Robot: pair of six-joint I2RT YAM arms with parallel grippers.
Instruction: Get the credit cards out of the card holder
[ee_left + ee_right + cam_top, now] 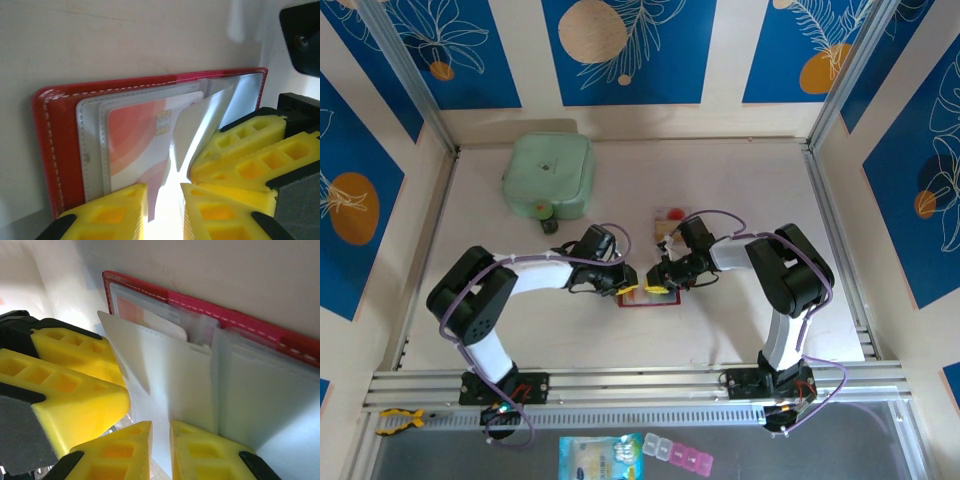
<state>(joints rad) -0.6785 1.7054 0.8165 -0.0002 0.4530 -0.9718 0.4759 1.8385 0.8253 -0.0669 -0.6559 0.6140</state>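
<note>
So the red folding card holder point(50, 145) lies open and flat about mid-tabletop point(570, 335), long axis parallel to the near edge, with white stitching round its rim. An orange-and-pink swirled credit card point(135, 145) with a gold chip sits in its grey pocket. The right end effector point(160, 426) pinches the pale grey pocket flap point(165, 375) while the left end effector is still closing, fingers almost together.

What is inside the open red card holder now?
A pale card with a red pattern and a chip sits in a grey pocket. A clear flap covers its right side and whatever lies beyond.
</note>
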